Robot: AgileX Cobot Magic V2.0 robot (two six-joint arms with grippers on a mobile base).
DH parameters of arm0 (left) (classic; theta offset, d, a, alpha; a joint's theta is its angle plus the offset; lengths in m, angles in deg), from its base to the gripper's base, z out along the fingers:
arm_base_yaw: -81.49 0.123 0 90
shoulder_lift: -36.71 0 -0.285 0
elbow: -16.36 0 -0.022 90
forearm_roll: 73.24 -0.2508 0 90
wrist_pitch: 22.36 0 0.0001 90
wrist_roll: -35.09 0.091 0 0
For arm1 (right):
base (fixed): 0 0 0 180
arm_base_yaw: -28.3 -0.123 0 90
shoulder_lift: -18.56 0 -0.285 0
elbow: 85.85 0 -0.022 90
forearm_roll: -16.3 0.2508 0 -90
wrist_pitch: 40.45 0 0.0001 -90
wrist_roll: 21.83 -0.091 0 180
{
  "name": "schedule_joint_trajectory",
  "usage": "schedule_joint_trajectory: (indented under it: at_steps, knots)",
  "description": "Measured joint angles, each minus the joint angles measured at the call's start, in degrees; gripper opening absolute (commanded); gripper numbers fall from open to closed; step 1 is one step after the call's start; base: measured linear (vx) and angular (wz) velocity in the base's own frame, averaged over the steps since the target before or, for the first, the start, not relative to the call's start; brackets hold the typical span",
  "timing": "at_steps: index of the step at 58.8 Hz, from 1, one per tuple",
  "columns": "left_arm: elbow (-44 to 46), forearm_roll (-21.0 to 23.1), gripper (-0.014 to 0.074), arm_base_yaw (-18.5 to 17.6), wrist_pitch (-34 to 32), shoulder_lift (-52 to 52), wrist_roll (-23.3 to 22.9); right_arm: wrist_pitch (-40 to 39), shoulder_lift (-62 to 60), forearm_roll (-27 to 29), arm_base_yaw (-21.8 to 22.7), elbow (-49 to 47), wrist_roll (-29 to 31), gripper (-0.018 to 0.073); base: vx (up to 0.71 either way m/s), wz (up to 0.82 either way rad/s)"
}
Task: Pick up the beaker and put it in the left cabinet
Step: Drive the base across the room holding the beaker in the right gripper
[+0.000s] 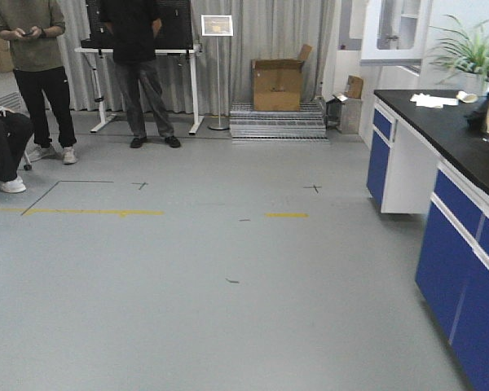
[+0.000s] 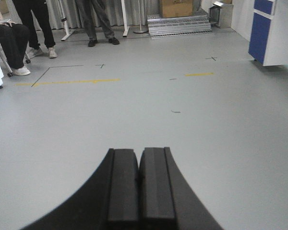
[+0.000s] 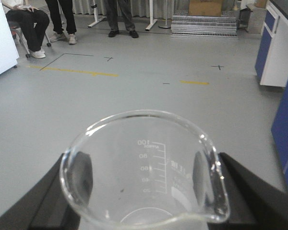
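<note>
Right gripper (image 3: 146, 203): black fingers (image 3: 249, 191) clamped on beaker (image 3: 153, 158), held above floor, mouth toward camera. Clear smooth glass, cylindrical, flared rim. White scale reads 100, 80, 60, 40, 20; smaller print illegible. Left gripper (image 2: 139, 187): flat matte black pads (image 2: 122, 187) pressed together, nothing between. Beyond: smooth grey floor (image 2: 144, 96), yellow tape strips (image 2: 69, 82), blue-fronted counter (image 1: 464, 261) with black top, cardboard box (image 1: 277, 85), grey curtain (image 1: 269, 32).

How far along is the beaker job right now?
Picking looks done: the right gripper is clamped on the beaker, one finger on each side. The left gripper is shut and empty. In hand is the carry, with open floor ahead. Placing is left: no cabinet shelf shows near the beaker.
</note>
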Motion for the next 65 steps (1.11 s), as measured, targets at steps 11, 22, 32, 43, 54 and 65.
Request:
schedule_joint_trajectory:
  at_steps: [11, 22, 32, 43, 54, 65]
  knots:
    - [0.0, 0.0, 0.0004, 0.0, 0.0, 0.0, 0.0, 0.0, 0.0, 0.0, 0.0, 0.0, 0.0, -0.0004, 0.69, 0.16]
    - [0.0, 0.0, 0.0004, 0.0, 0.0, 0.0, 0.0, 0.0, 0.0, 0.0, 0.0, 0.0, 0.0, -0.0004, 0.69, 0.13]
    - [0.0, 0.0, 0.0004, 0.0, 0.0, 0.0, 0.0, 0.0, 0.0, 0.0, 0.0, 0.0, 0.0, -0.0004, 0.69, 0.06]
    - [0.0, 0.0, 0.0004, 0.0, 0.0, 0.0, 0.0, 0.0, 0.0, 0.0, 0.0, 0.0, 0.0, -0.0004, 0.70, 0.01]
    - [0.0, 0.0, 0.0004, 0.0, 0.0, 0.0, 0.0, 0.0, 0.0, 0.0, 0.0, 0.0, 0.0, -0.0004, 0.69, -0.02]
    - [0.0, 0.0, 0.0004, 0.0, 0.0, 0.0, 0.0, 0.0, 0.0, 0.0, 0.0, 0.0, 0.0, -0.0004, 0.69, 0.03]
